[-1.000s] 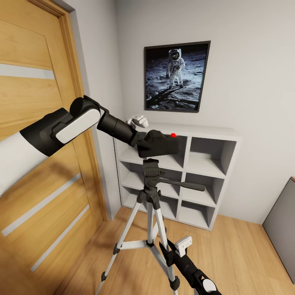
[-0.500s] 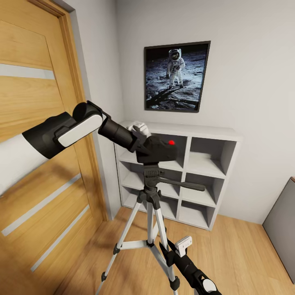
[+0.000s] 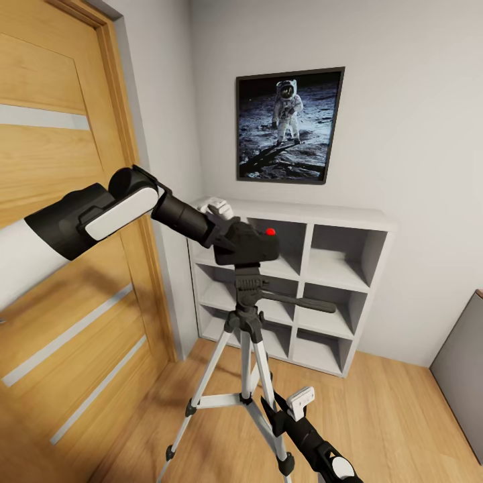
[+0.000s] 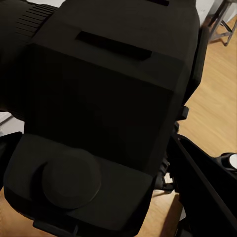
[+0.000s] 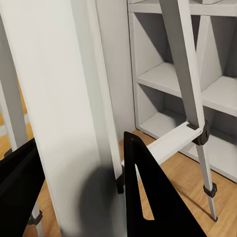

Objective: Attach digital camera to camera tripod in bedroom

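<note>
The digital camera (image 3: 247, 245), black with a red button, sits directly over the black head (image 3: 247, 282) of the camera tripod; I cannot tell whether they touch. My left gripper (image 3: 227, 236) reaches in from the door side and is shut on the camera, whose dark body (image 4: 103, 98) looms close in the left wrist view. The tripod's long lever (image 3: 305, 303) points right. Low down, my right gripper (image 3: 276, 410) is shut on a silver tripod leg (image 5: 64, 98), which stands between its black fingers (image 5: 148, 192).
An oak door (image 3: 54, 282) with frosted stripes stands close on the left. White cube shelving (image 3: 335, 268) is behind the tripod. An astronaut picture (image 3: 288, 124) hangs above. A grey panel (image 3: 463, 376) stands at the right edge.
My left arm has brought the camera down and a little left, from above and right of the tripod head to directly over it. The right gripper and tripod have not moved.
</note>
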